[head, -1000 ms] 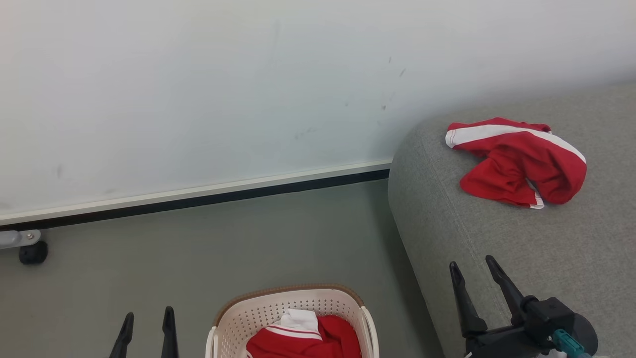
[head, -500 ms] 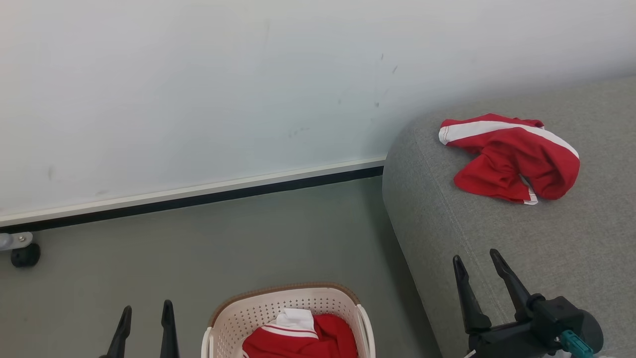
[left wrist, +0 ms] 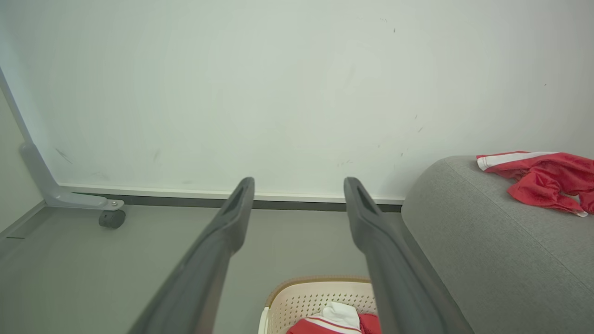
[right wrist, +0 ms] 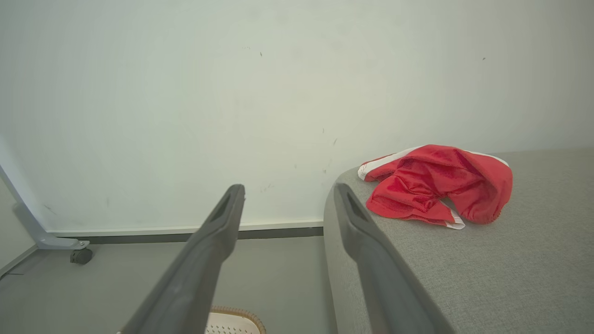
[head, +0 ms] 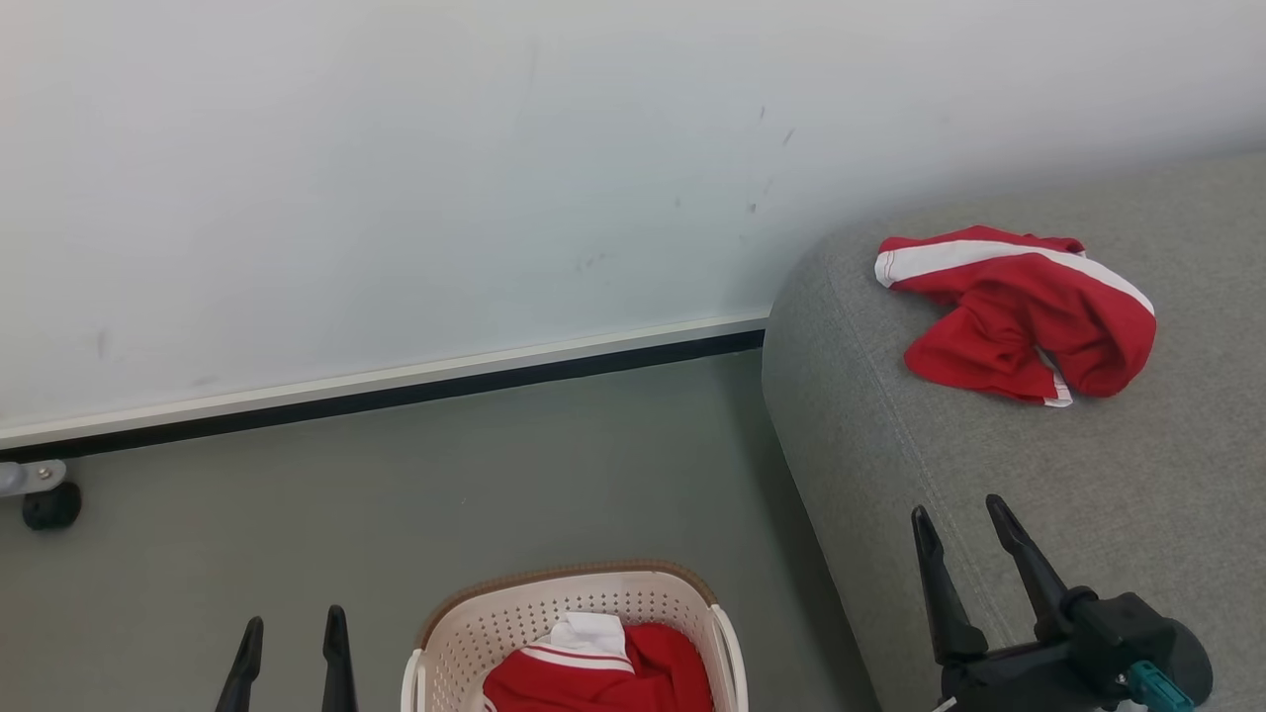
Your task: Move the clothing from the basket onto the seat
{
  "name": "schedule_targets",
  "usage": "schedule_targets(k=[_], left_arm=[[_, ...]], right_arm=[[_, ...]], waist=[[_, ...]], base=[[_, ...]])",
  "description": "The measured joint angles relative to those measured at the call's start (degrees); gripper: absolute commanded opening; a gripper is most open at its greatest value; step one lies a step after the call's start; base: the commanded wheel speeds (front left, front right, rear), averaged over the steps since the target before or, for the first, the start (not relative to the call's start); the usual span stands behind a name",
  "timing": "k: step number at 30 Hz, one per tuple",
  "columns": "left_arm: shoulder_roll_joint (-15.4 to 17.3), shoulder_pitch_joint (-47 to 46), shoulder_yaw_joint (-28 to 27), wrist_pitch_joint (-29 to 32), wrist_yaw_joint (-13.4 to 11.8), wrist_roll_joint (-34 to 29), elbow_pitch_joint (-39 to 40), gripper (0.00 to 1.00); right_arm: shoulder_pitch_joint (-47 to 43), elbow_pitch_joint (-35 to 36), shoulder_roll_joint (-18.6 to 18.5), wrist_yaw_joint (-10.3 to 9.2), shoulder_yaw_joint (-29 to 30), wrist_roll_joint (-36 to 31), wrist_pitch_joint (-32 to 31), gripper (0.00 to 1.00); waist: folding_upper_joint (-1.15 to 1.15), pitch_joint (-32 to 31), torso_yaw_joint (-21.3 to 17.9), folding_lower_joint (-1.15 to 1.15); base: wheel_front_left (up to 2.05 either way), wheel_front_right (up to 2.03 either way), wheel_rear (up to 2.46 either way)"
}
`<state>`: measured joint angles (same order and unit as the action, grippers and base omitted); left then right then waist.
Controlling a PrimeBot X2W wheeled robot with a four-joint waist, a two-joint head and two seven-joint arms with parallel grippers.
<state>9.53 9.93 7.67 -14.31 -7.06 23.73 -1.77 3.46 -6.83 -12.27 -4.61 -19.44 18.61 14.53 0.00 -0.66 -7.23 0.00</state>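
if reaching for what is left in the basket [head: 569,576]: lies just to the right of the left gripper [head: 294,633], and low between its fingers in the left wrist view; well apart from the right gripper [head: 957,510], with the rounded left edge of the seat [head: 1137,465] between.
nearer arm: left, judged from the head view.
left gripper jaws: spread wide, nothing between them, poised over bare floor [head: 445,475] beside the basket's left wall.
right gripper jaws: spread wide too, empty, hovering over the seat's near left edge.
garment in basket [head: 593,682]: red heap with thin white stripes and a white fold on top, sunk below the brown rim; long axis not readable, too bunched and cut off by the bottom of the head view.
garment on seat [head: 1019,316]: red with a broad white stripe, crumpled, near the seat's far left corner, stretched roughly left to right.
basket stance: cream, perforated, upright on the floor close to the seat's left side; touching or not, cannot tell.
progress, as a judgement: about half done, one piece across, one to go.
coming move, as a judgement: likely a swing right and a dip past the rim for the left jaws; rim worth clearing.
handling, as a judgement: soft and limp, likely to drape and trail on the lift.
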Motion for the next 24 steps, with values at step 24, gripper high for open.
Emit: schedule_targets(k=[24], left_arm=[[-0.8,-15.9,11.4,6.2,4.1,-7.0,-10.8,1.0]], right_arm=[[4.7,6.9,-3.1,-0.69,6.0,-1.2,0.0,1.0]], waist=[[0.01,12.3,-1.1,0.01]], base=[[0.0,0.0,0.0]])
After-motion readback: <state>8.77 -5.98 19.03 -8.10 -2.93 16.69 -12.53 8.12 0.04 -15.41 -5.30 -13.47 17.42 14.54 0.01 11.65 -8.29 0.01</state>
